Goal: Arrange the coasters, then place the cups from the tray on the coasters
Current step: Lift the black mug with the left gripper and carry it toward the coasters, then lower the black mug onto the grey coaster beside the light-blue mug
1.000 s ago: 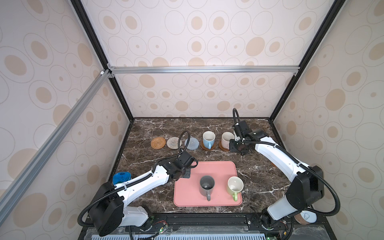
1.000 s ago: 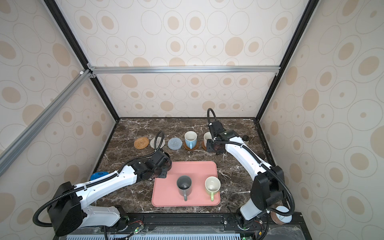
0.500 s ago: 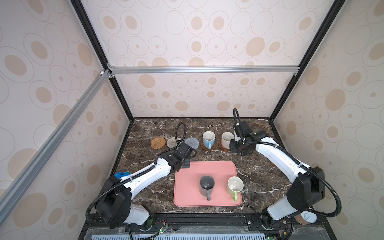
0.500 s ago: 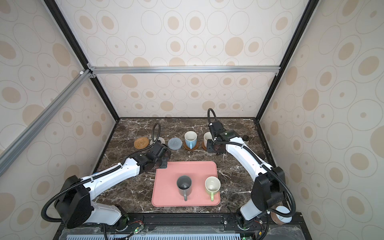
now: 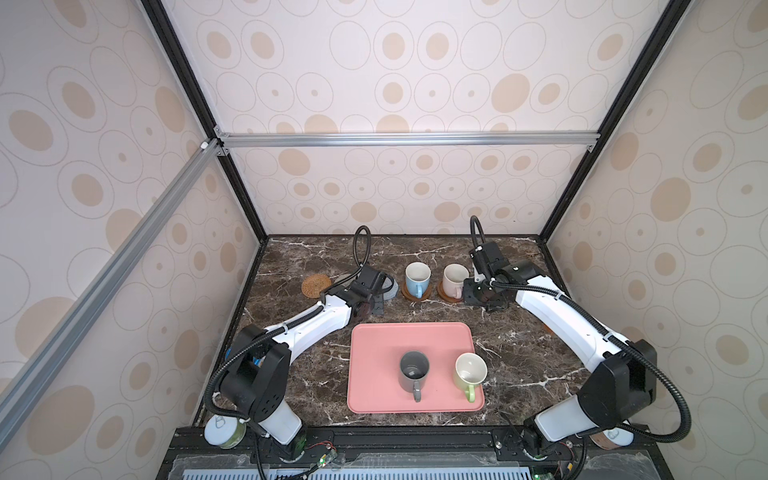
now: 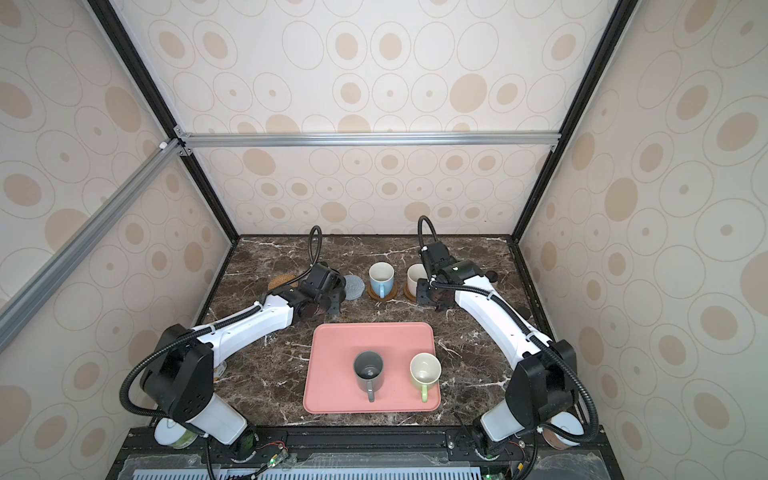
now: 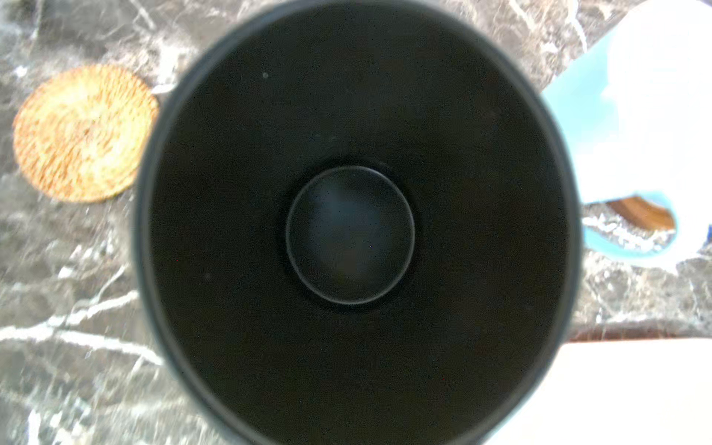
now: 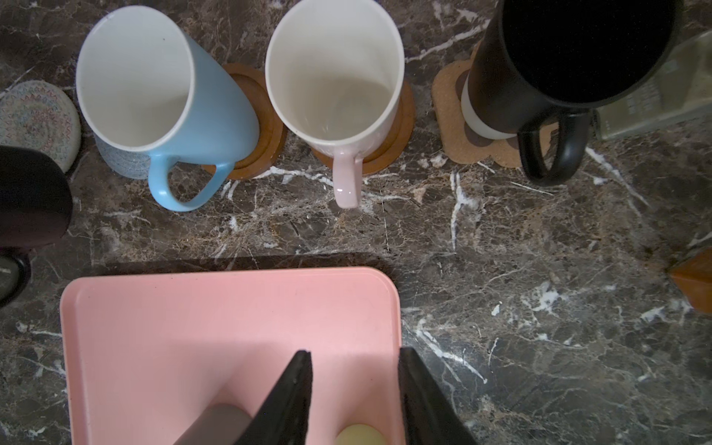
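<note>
My left gripper is shut on a black cup, held just right of the tan rattan coaster; the cup hides the fingers in the left wrist view. The grey-blue coaster peeks out beside that wrist. A light blue cup and a pale pink cup stand on wooden coasters. Another black cup stands on the paw-shaped coaster. Grey and green cups stand on the pink tray. My right gripper hangs open and empty beside the pink cup.
A cream woven coaster lies left of the blue cup. White-lidded cans sit at the front corners. A glass bottle lies behind the paw coaster, and a wooden object sits near the right wall.
My left arm has carried the black cup from the tray's left edge back toward the row of coasters. The right arm has stayed still.
</note>
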Action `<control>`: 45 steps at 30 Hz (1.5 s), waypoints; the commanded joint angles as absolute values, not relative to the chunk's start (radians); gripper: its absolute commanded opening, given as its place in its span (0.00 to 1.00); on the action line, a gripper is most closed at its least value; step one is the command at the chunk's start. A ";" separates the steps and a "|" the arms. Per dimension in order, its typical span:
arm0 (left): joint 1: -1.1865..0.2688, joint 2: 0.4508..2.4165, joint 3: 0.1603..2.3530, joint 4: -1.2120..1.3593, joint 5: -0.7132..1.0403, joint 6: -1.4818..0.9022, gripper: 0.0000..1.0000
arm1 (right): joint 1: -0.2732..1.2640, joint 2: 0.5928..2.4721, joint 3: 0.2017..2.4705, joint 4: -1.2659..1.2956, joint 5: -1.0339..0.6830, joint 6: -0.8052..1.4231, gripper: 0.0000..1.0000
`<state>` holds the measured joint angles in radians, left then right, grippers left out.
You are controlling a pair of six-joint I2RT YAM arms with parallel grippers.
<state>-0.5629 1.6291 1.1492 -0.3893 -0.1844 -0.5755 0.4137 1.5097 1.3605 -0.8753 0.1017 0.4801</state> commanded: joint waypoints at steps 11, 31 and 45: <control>-0.527 1.805 1.370 -0.273 -0.147 -0.488 0.07 | 0.407 1.417 1.321 -0.934 0.176 0.530 0.41; -0.526 1.938 1.495 -0.273 -0.169 -0.473 0.07 | 0.402 1.369 1.278 -0.934 0.190 0.535 0.41; -0.527 1.941 1.447 -0.262 -0.187 -0.491 0.06 | 0.398 1.362 1.259 -0.930 0.187 0.541 0.41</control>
<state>-0.5343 1.9545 1.4292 -0.3286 -0.1444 -0.4973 0.4072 1.3846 1.2766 -0.9127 0.1768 0.5262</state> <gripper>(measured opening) 0.184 0.408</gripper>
